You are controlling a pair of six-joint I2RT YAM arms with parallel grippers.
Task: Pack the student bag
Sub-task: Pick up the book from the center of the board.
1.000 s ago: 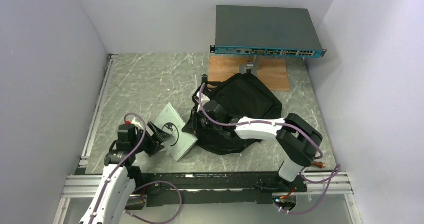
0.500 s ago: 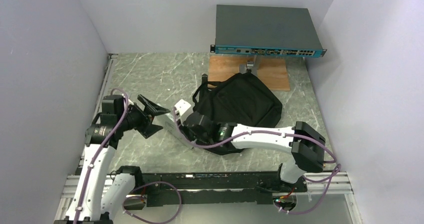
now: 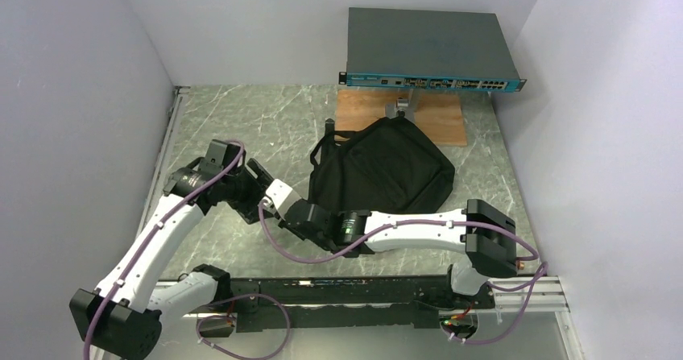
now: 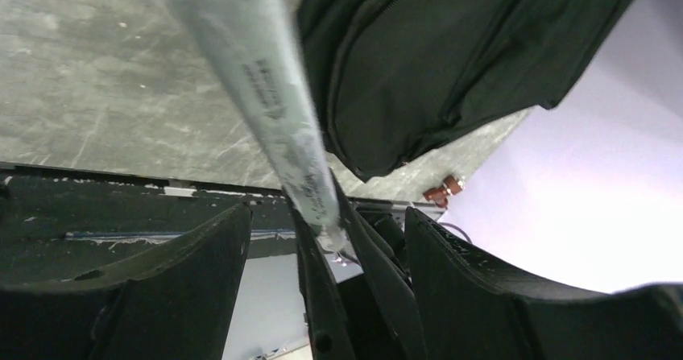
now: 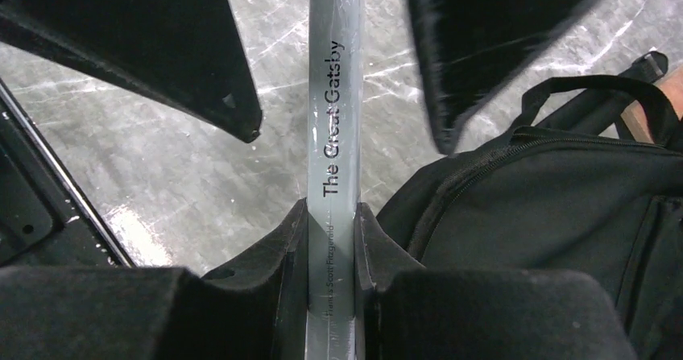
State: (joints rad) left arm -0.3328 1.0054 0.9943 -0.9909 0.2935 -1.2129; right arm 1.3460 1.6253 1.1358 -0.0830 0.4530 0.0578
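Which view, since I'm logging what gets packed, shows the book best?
Right wrist: the book runs up the centre spine-on, title The Great Gatsby readable, pinched in the right gripper. Left wrist shows it as a blurred grey edge; top external shows only a small pale sliver left of the student bag.

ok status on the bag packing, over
right pincer shut on thin grey book. left pincer open, straddling it. soft black fabric backpack beside them, zip looks closed.
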